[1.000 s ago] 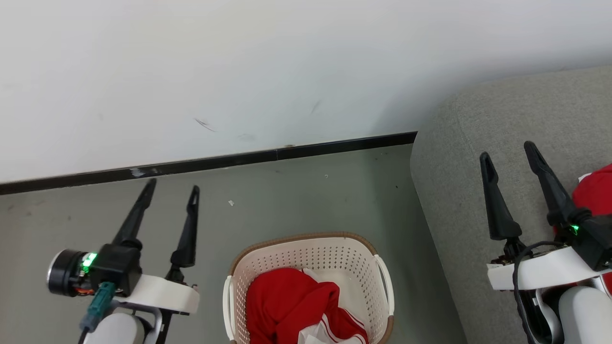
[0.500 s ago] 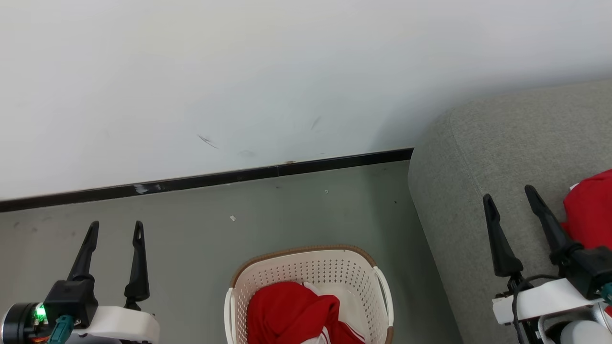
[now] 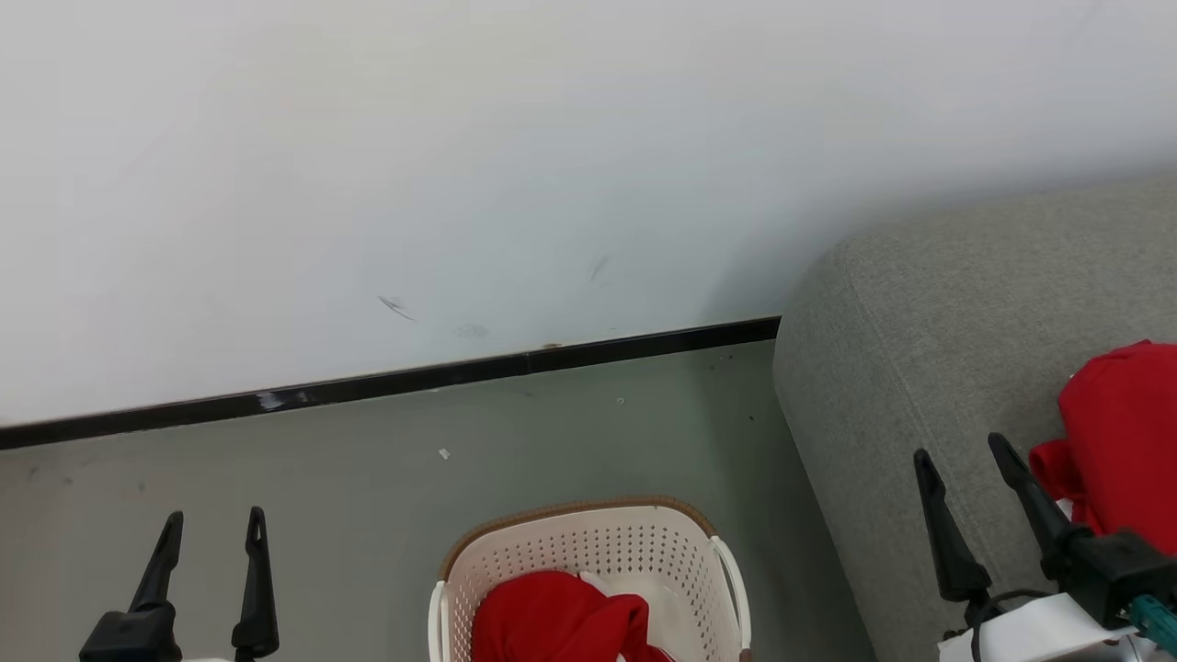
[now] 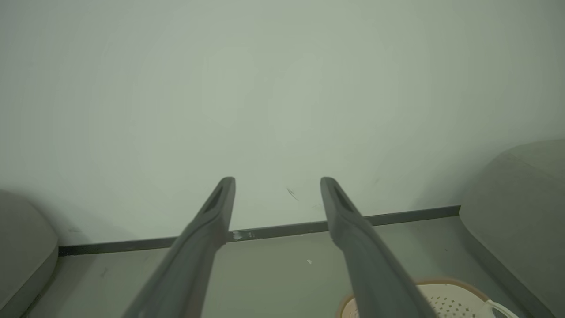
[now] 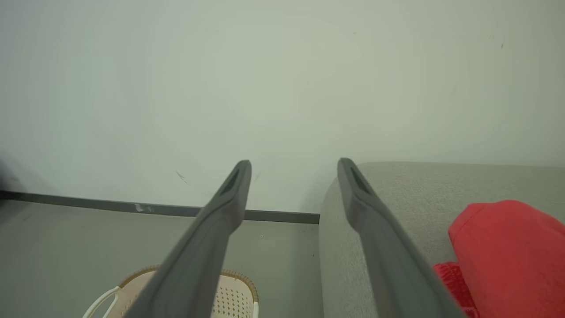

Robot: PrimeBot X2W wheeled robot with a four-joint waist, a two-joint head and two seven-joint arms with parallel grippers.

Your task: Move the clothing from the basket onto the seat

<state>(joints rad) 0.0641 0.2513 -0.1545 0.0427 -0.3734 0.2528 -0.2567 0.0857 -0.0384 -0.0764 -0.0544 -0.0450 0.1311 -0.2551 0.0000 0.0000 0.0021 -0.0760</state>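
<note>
The cream perforated basket [image 3: 644, 538] with a brown rim stands on the floor at the bottom centre, and red clothing [image 3: 552, 621] lies bunched inside it. More red clothing [image 3: 1117, 432] rests on the grey sofa seat [image 3: 929, 340] at the right. My left gripper [image 3: 211, 524] hangs open and empty over the floor, left of the basket. My right gripper [image 3: 961, 450] is open and empty above the sofa arm, just left of the red garment there. The right wrist view shows that garment [image 5: 507, 251], the sofa [image 5: 397, 194] and the basket rim [image 5: 238, 282].
A white wall with a black skirting board [image 3: 386, 386] runs behind the grey-green floor [image 3: 368, 478]. In the left wrist view another grey rounded shape [image 4: 22, 251] sits at the far left, with the sofa arm [image 4: 516, 198] at the right.
The head view has tilted up, so floor, basket and sofa sit lower in the picture. Both grippers have dropped toward the bottom edge and stayed open; the left one also moved left.
</note>
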